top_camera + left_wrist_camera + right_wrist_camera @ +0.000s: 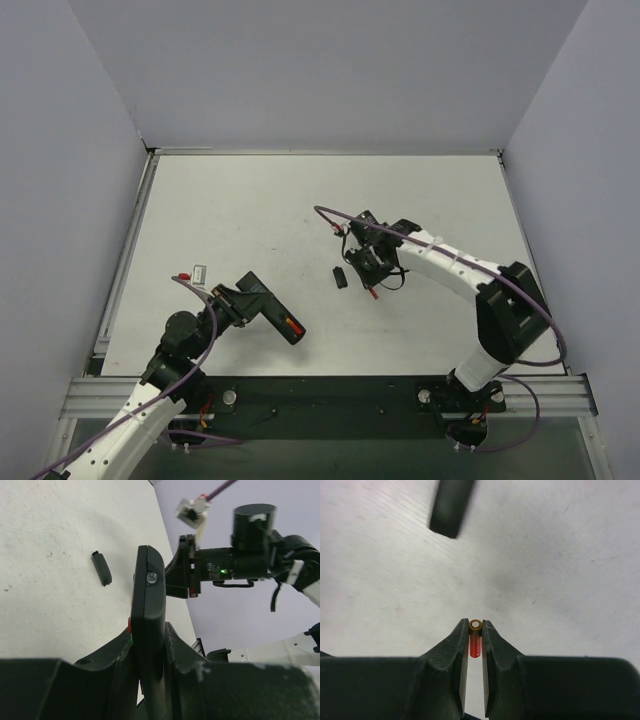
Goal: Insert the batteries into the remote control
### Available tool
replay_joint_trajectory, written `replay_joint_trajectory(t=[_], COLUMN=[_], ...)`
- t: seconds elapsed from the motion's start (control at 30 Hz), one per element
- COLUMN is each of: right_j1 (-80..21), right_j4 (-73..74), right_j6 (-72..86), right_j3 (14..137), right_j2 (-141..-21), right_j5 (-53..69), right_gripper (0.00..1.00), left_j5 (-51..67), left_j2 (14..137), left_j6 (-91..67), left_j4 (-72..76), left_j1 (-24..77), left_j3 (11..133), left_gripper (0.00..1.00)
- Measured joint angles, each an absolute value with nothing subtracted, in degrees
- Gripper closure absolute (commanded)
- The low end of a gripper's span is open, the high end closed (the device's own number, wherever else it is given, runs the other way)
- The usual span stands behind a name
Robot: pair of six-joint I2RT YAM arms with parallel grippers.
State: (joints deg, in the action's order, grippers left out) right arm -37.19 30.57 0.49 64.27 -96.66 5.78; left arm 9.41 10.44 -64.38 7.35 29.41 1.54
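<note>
My left gripper (248, 300) is shut on the black remote control (272, 312), holding it off the table with its free end pointing toward the right arm. In the left wrist view the remote (149, 605) stands edge-on between the fingers, with red and green buttons on its left side. My right gripper (371, 285) is shut on one small red battery (475, 642), held at the fingertips above the table; it also shows in the top view (372, 294). A red mark shows near the remote's far end. I see no second battery lying apart.
A small flat black cover piece (340, 277) lies on the white table between the two grippers; it also shows in the left wrist view (102, 568) and the right wrist view (451, 505). Grey walls surround the table.
</note>
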Motion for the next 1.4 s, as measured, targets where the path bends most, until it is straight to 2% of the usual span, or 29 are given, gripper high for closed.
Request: replay_joint_trajectory(t=[0.23, 0.5, 0.87, 1.4], right_j1=[-46.0, -57.6, -65.7, -67.9], right_j4=[23.7, 11.4, 3.0, -0.7], right_j6=[5.0, 10.9, 14.7, 16.1], right_j3=[64.5, 62.5, 61.3, 61.2], right_j2=[-78.6, -70.9, -74.1, -77.8], right_j5=[6.9, 7.1, 8.6, 8.4], right_gripper=[1.0, 1.0, 1.0, 1.0], left_j5=[9.4, 9.4, 9.3, 7.9], left_j2=[11.4, 14.0, 14.3, 13.0], left_j6=[-65.6, -65.6, -66.0, -69.6], left_j4=[11.9, 14.3, 15.7, 17.7], left_j1=[29.4, 29.4, 29.4, 29.4], left_j3=[1.5, 1.5, 1.5, 1.5], left_gripper=[1.0, 1.0, 1.0, 1.0])
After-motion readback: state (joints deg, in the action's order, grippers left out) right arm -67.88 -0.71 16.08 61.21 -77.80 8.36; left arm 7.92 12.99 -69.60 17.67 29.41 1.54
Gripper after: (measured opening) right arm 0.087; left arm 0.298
